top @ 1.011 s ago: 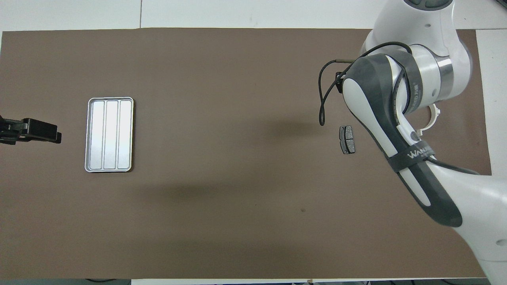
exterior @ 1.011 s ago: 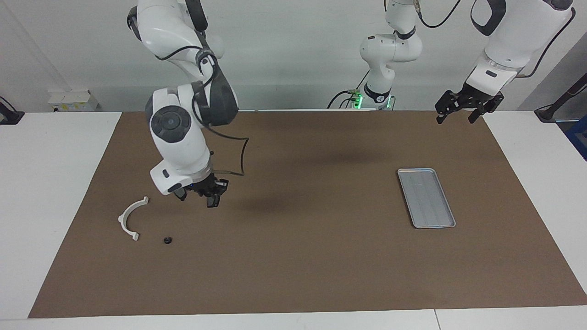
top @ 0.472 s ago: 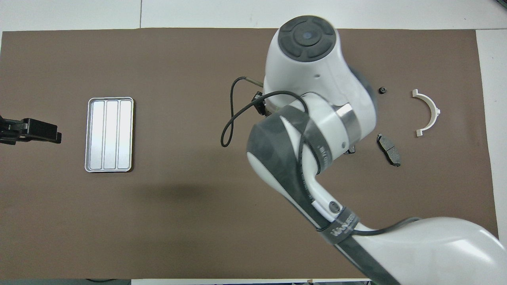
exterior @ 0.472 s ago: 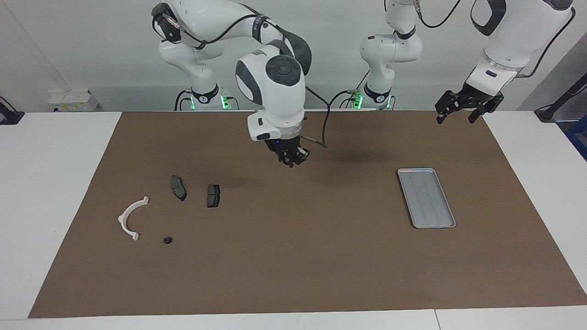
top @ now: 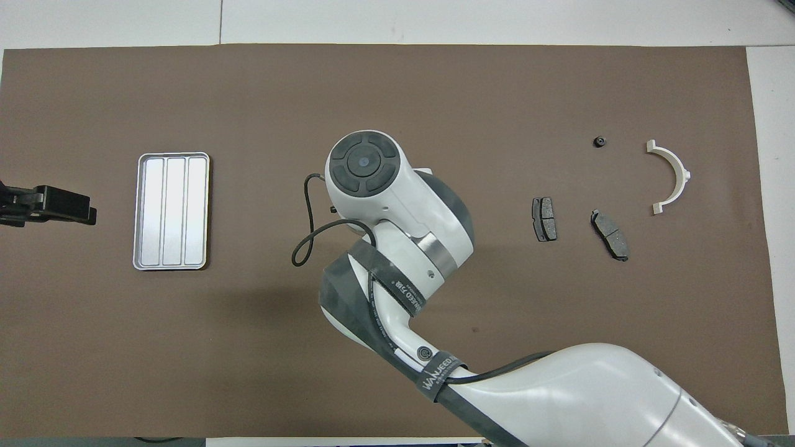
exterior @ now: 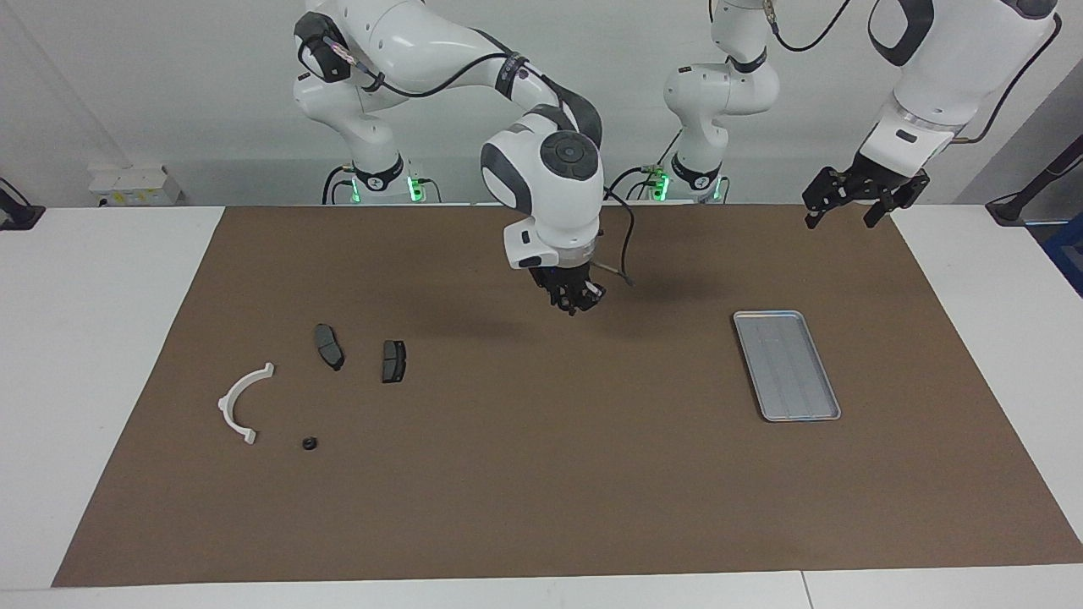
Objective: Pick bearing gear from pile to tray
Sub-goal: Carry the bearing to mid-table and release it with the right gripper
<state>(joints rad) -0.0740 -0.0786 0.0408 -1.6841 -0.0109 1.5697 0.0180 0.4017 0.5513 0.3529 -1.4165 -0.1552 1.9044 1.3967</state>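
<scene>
Starting at the right arm's end of the brown mat (exterior: 541, 507), the pile lies loose. It is made up of a white half-ring bracket (exterior: 241, 404), a small black round piece (exterior: 310, 443) just beside the bracket's farther tip, and two dark grey brake pads (exterior: 329, 346) nearer to the robots, lying side by side but apart. The round piece is the only thing in the pile that could be the bearing gear. It rests on the mat, well apart from the tray. Both views show these parts, and the overhead view shows more clearly the split face of each pad (top: 544, 218) and the open curve of the bracket (top: 674, 177). Over the middle of the mat hangs the right gripper (exterior: 575, 300), raised clear of the surface. Only the facing view shows it, because from overhead the arm's own wrist covers it entirely. It looks like a dark bunch, and I cannot tell whether it is spread or pressed together, or whether it carries anything. Toward the left arm's end lies the silver-grey tray (exterior: 787, 365) with nothing in it, and its three lengthwise ribs read plainly from above (top: 172, 211). The left gripper (exterior: 842, 218) waits spread wide over the middle of the mat's short edge, holding nothing. From overhead only its dark tip (top: 62, 208) shows.
</scene>
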